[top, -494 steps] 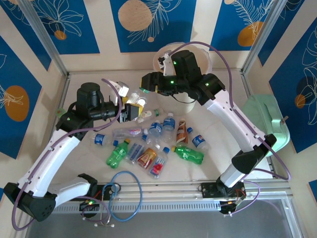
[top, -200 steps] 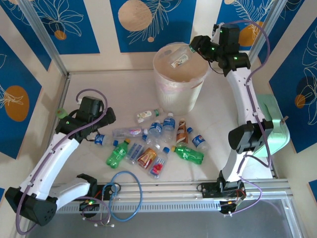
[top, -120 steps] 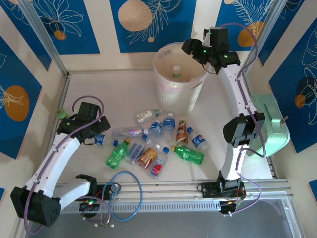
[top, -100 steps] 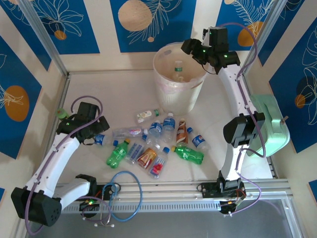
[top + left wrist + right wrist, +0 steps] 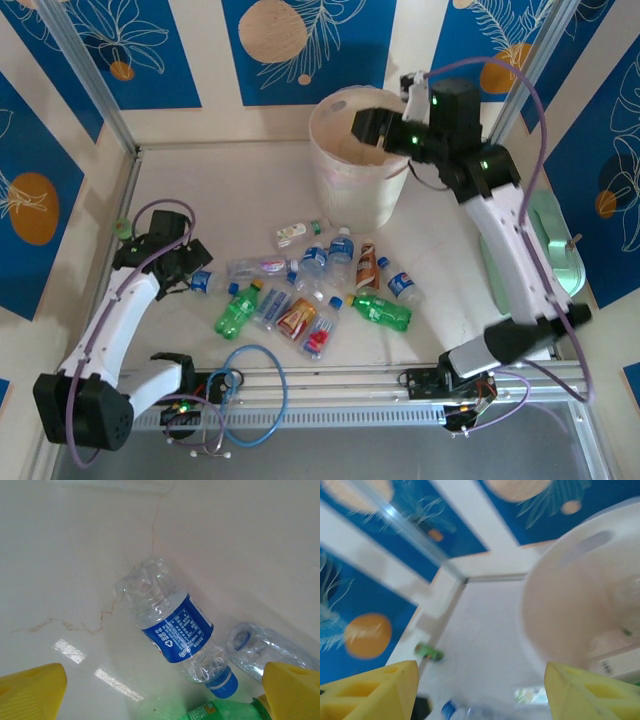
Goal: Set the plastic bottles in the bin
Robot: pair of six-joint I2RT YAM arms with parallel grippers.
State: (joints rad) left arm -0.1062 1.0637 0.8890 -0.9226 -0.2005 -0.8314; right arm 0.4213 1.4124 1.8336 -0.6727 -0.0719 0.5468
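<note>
A pale, veined tabletop (image 5: 200,190) is boxed in by blue leaf-patterned walls. From above, the bin (image 5: 340,185) is seen at the far side, with the bottles (image 5: 305,290) strewn on the tabletop right up to its foot. The right jaws are held over the bin's mouth. The left jaws are lowered at the heap's left end, so a pick-up is judged to be in hand.

In the left wrist view, the left jaws are spread wide and empty. A blue-label bottle (image 5: 175,630) lies on its side, slantwise, between and just ahead of their tips. A descent and a squeeze across its body are called for next.

In the right wrist view, the right jaws are parted with nothing held, and the bin (image 5: 580,605) is blurred beyond them.
</note>
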